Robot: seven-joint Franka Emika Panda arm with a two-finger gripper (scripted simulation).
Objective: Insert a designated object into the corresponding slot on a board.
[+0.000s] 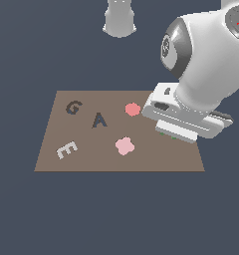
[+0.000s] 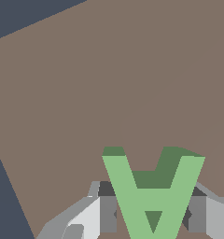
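You are looking at a simulated test scene, not a real room: a flat brown board (image 1: pixel 119 159) on featureless dark blue-grey ground, all surfaces rendered untextured.

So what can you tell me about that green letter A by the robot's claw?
The green letter A is a small, raised, bright-green block with flat faces and darker green sides, plain like plastic. In the wrist view it sits between the gripper fingers, which stand close on either side, over the brown board; actual contact can't be confirmed. In the exterior view the arm hides it almost wholly, near the board's right edge.
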